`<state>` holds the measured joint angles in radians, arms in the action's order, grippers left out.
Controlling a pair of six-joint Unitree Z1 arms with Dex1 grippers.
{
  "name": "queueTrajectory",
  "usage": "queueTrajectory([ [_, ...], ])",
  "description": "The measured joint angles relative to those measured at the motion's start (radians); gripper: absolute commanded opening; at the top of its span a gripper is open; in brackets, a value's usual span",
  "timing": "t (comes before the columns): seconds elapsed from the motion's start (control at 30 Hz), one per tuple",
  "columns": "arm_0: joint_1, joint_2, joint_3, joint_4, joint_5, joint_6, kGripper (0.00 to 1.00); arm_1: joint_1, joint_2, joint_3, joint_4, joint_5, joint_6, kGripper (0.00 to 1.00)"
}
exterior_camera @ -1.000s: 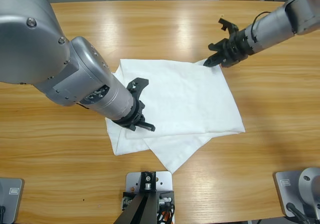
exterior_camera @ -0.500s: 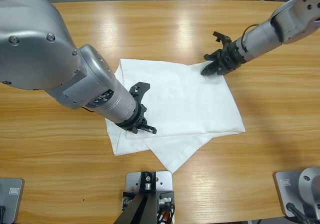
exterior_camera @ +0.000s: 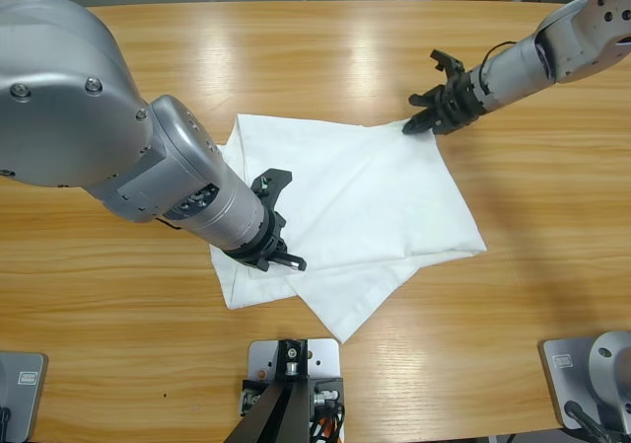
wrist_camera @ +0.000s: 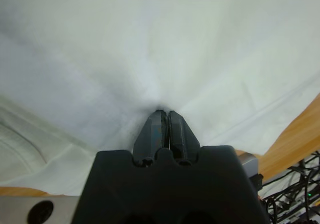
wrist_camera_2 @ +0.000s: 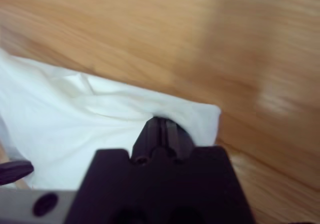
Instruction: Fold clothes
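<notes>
Both grippers pinch the T-shirt (exterior_camera: 355,216), lying half-folded mid-table (exterior_camera: 493,48): your left gripper (exterior_camera: 279,256) has its jaws pressed together on the near-left fold; your right gripper (exterior_camera: 419,122) is clamped on the far right corner; pull unevenly and, I judge, that thin corner bite slips free, or layers beneath drag askew.

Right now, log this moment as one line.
left hand: shut on T-shirt lower-left | right hand: shut on far corner | table
</notes>
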<state>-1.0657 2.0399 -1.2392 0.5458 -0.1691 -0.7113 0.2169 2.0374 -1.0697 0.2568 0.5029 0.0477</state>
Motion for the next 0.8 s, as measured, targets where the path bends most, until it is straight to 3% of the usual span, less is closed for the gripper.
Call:
queueTrajectory([
  [0.2, -0.006, -0.006, 0.009, -0.003, 0.000, -0.007, 0.000, -0.042, -0.024, 0.002, -0.014, -0.057, 0.000, 0.000],
  [0.37, -0.019, -0.023, 0.031, -0.003, 0.001, -0.013, 0.000, -0.120, -0.194, 0.009, 0.055, -0.101, 0.051, 0.000],
  [0.47, -0.021, -0.029, 0.035, -0.003, 0.003, -0.013, 0.000, -0.050, -0.388, 0.065, 0.114, -0.101, 0.169, 0.000],
  [0.6, -0.018, -0.055, 0.036, -0.002, 0.023, -0.014, 0.000, 0.157, -0.614, 0.218, 0.139, -0.096, 0.352, 0.000],
  [0.7, 0.026, -0.110, 0.016, -0.002, 0.031, -0.014, 0.000, 0.262, -0.711, 0.350, 0.140, -0.101, 0.463, 0.000],
  [0.8, 0.097, -0.162, -0.046, 0.001, 0.034, -0.013, 0.000, 0.286, -0.748, 0.457, 0.123, -0.123, 0.527, 0.000],
])
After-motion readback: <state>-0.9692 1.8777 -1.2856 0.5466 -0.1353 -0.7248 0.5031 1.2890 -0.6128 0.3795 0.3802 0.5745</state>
